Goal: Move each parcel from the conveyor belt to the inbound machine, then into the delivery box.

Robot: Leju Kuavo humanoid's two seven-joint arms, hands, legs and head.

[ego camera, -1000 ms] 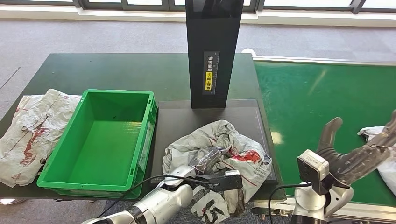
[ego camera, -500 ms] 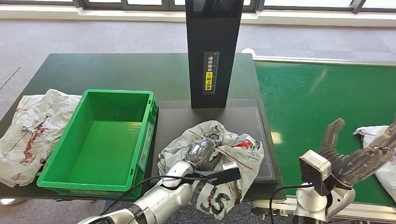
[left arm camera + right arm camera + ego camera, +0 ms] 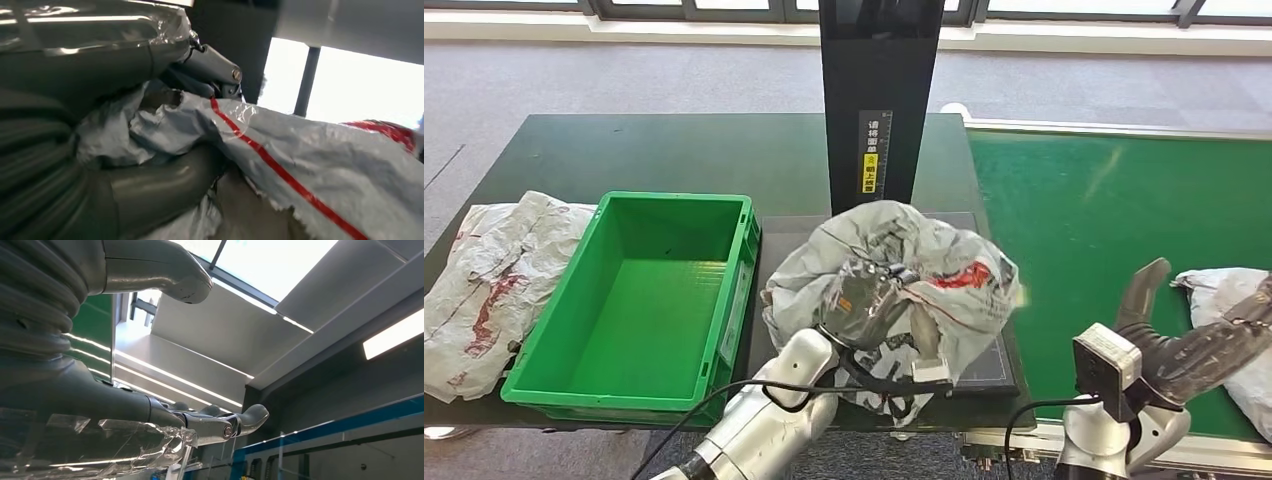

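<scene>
while gripping parcel (image 3: 924,270), left hand (image 3: 864,305) raised

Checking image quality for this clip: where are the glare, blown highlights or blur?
Head view: sharp, with window glare streaks on the green conveyor belt. Left wrist view: window blown white, the parcel soft up close. Right wrist view: skylight overexposed, ceiling dark, left edge blurred.
</scene>
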